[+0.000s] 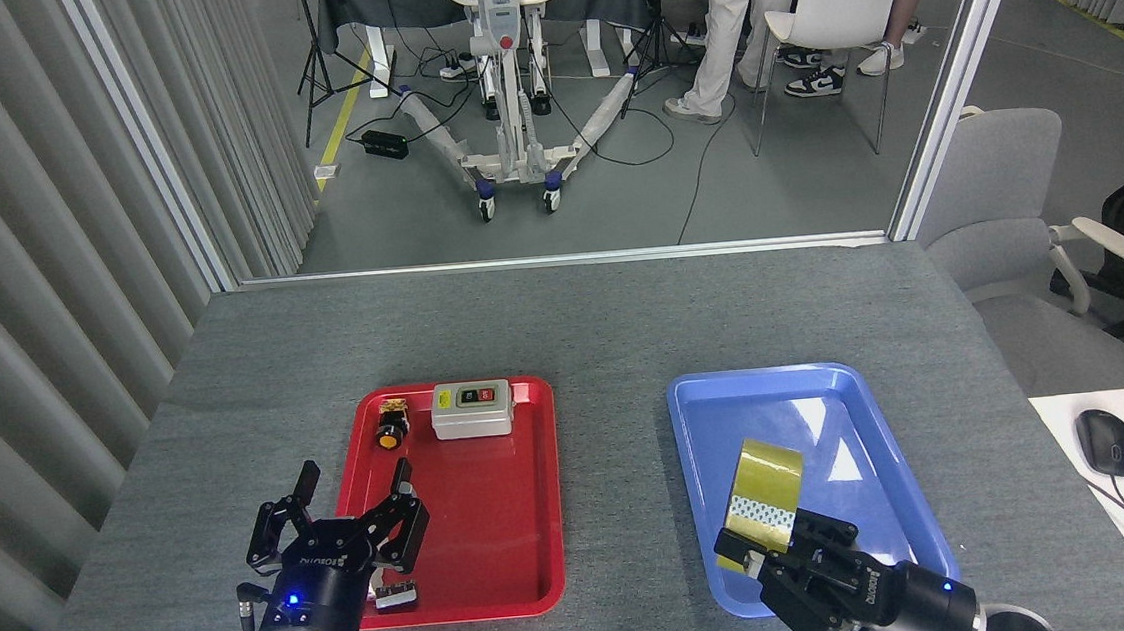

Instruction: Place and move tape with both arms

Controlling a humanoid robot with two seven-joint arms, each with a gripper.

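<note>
The tape (pixel 765 492) is held on edge over the near left part of the blue tray (pixel 902 489), pinched in the jaws of the right gripper (pixel 771 555). The left gripper (pixel 354 497) hovers at the red tray's (pixel 501 561) left edge, jaws wide and empty. Both trays sit on the grey tabletop (pixel 603 322); the red 1 holds a grey switch box (pixel 470 409).

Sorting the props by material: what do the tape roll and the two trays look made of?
The tape: glossy translucent yellow film, seemingly plastic, with a white printed strip across its outer face. The red tray and the blue tray: apparently moulded plastic, smooth and shiny; the blue one mirrors bright light patches.
</note>
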